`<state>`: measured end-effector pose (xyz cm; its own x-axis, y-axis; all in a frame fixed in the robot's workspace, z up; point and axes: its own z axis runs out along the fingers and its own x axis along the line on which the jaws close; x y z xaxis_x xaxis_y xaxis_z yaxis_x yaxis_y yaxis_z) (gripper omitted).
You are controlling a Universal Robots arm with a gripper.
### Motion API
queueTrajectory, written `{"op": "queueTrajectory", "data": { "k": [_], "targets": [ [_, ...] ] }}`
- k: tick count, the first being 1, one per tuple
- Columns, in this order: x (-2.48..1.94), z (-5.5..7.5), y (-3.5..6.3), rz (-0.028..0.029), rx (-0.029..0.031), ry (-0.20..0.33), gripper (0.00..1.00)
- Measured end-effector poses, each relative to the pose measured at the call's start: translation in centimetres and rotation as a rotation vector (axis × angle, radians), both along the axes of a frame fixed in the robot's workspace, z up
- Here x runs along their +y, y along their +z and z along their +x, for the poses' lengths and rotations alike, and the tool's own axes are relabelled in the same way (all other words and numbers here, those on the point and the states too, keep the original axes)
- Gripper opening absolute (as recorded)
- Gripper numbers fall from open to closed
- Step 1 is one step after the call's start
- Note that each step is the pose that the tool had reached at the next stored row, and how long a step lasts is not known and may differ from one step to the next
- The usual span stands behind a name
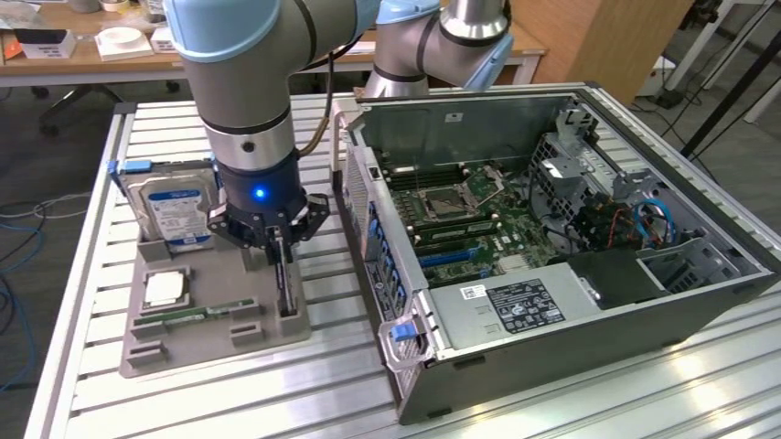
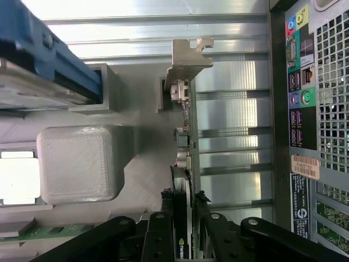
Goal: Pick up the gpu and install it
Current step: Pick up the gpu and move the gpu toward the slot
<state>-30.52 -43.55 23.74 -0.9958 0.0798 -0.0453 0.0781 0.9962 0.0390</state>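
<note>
1. Where the end effector (image 1: 278, 243) (image 2: 184, 194) meets the gpu (image 1: 288, 291) (image 2: 183, 153), its black fingers (image 2: 161, 232) are drawn in on the card from both sides, one against each face. No gap shows in the wrist view.
2. The opening is narrow, only the card's thickness; the end effector is clamped on the gpu's upper edge.
3. The gpu stands on edge in a slot of the grey holder (image 1: 262, 337) (image 2: 82, 164), at the holder's side nearest the computer case (image 1: 683, 309). Its silver bracket (image 2: 188, 59) is at the end away from the fingers.
4. The card's lower edge sits in the slot; not lifted clear.
5. The arm (image 1: 244, 82) comes down from the top of the exterior view, its last segment near vertical and the wrist pointing straight down over the holder. A blue light is lit on the wrist.
6. On the same holder, a hard drive (image 1: 171, 208) stands upright toward the exterior view's left of the end effector. A processor (image 1: 165, 288) lies flat and a memory stick (image 1: 201, 314) stands on its long edge nearer the camera.
7. The case lies open on its side on the slatted table (image 1: 219, 407), just beside the holder on the exterior view's right, with the motherboard exposed.
</note>
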Motion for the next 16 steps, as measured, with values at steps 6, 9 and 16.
{"op": "queueTrajectory", "data": {
  "k": [6,9,16],
  "targets": [
    [0.0,0.0,0.0,0.0001,0.0,0.0,0.26],
    [0.0,0.0,0.0,0.0,0.0,0.0,0.26],
    [0.0,0.0,0.0,0.0,0.0,0.0,0.26]
  ]
}}
